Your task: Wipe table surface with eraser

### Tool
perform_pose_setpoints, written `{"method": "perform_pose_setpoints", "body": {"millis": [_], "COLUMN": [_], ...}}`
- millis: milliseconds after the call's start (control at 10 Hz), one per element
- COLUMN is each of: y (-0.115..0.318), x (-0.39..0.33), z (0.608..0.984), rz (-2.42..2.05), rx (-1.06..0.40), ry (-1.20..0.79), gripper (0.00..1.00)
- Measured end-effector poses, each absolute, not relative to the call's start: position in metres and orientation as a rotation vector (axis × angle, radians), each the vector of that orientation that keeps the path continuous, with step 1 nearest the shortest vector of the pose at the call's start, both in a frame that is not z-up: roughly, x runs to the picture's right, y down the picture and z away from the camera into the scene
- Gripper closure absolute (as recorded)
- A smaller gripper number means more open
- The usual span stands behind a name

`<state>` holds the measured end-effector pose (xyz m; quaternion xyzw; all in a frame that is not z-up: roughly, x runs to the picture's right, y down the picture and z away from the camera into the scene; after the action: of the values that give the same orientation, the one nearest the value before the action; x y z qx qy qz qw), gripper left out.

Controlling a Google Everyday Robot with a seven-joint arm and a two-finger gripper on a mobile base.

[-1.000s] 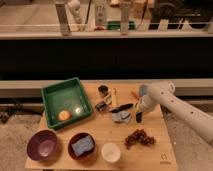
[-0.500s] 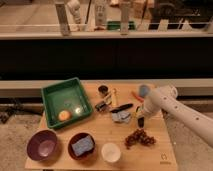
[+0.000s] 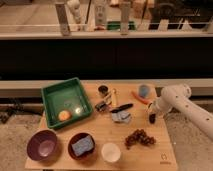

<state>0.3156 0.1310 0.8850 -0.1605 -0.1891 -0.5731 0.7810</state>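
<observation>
The table surface [image 3: 100,131] is a light tan wooden board with a small dark logo [image 3: 163,157] at its near right corner. My white arm [image 3: 177,100] reaches in from the right. My gripper [image 3: 152,118] points down at the board's right side, right of the grey cloth-like item [image 3: 121,118] and above the grapes [image 3: 139,137]. A short dark oblong shape sits at the gripper's tip, touching or just above the board. It may be the eraser, but I cannot tell it apart from the gripper. The thin black strip [image 3: 121,107] lies left of the gripper.
A green tray [image 3: 52,95] holding an orange ball [image 3: 63,115] stands at the left. Along the front are a purple bowl [image 3: 42,145], a dark red bowl holding a blue sponge [image 3: 82,146], and a white cup [image 3: 111,152]. A black cup [image 3: 103,91], a blue cup [image 3: 144,91] and an orange stick [image 3: 139,98] are at the back.
My arm has drawn back to the right, and the gripper with its dark tip has shifted right along the board, away from the grey item.
</observation>
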Motion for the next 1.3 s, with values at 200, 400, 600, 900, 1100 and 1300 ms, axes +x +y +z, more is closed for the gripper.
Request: {"method": "perform_pose_setpoints", "body": {"millis": [200, 400, 600, 900, 1100, 1300], "y": [0.123, 0.121, 0.125, 0.152, 0.160, 0.160], "x": [0.307, 0.282, 0.238, 0.207, 0.210, 0.234], "z": [0.896, 0.901, 0.893, 0.877, 0.873, 0.871], "rz": [-1.236, -1.269, -1.343, -1.451, -1.452, -1.413], "rx": [-0.346, -0.338, -0.319, -0.328, -0.336, -0.350], "ry": [-0.401, -0.415, -0.449, -0.494, -0.497, -0.481], "gripper": [0.98, 0.98, 0.98, 0.98, 0.98, 0.98]}}
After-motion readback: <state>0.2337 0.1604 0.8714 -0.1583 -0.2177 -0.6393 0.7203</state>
